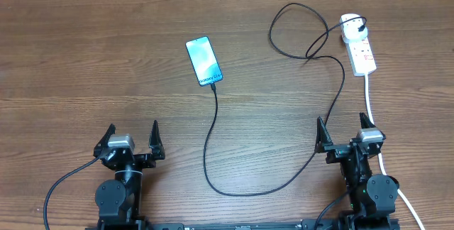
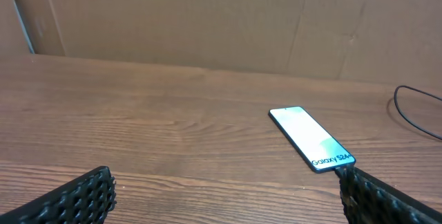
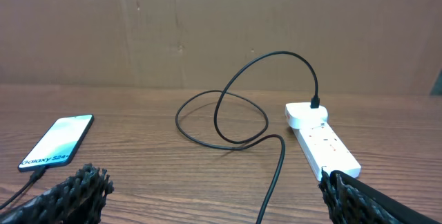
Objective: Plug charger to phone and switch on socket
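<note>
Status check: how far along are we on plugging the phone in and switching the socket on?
Looks done: the charger tip meets the phone at its near end, and its adapter sits in the socket. In hand: nothing; the left gripper and right gripper are open and empty. Left: the socket switch, whose position is too small to read.

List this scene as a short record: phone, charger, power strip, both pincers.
phone: flat on the table, screen lit, reads Galaxy S24
charger cable: black, tip at the phone's lower edge, other end at the white adapter
power strip: white, far right, adapter plugged in; switch state unclear
left pincer: open, empty
right pincer: open, empty
</note>
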Robot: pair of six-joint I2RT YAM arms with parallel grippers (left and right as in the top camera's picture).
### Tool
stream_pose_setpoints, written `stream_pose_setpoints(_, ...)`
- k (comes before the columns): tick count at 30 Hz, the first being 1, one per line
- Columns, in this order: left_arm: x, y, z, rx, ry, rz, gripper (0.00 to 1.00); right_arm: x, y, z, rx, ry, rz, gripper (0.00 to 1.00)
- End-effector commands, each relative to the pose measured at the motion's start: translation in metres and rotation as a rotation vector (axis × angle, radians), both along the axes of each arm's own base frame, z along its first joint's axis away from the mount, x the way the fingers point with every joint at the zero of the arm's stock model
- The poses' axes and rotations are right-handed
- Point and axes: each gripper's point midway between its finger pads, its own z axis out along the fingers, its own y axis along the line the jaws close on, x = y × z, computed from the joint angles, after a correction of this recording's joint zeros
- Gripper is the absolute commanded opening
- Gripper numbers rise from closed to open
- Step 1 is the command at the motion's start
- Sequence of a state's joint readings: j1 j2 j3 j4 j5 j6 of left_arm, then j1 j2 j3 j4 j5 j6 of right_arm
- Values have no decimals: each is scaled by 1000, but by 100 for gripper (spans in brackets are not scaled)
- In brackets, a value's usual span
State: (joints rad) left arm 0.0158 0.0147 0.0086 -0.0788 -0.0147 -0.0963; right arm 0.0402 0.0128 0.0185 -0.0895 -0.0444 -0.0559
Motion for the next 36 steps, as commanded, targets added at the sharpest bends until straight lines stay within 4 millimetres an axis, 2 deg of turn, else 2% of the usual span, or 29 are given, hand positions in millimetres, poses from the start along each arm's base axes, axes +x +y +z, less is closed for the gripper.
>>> stream_pose_setpoints(1,0,-2,1,2,-8,-12,100,0,0,-1,-4,-5,-3,100)
stream_pose_setpoints(36,0,-2,1,2,-8,-12,100,0,2,-1,12,-4,7,100)
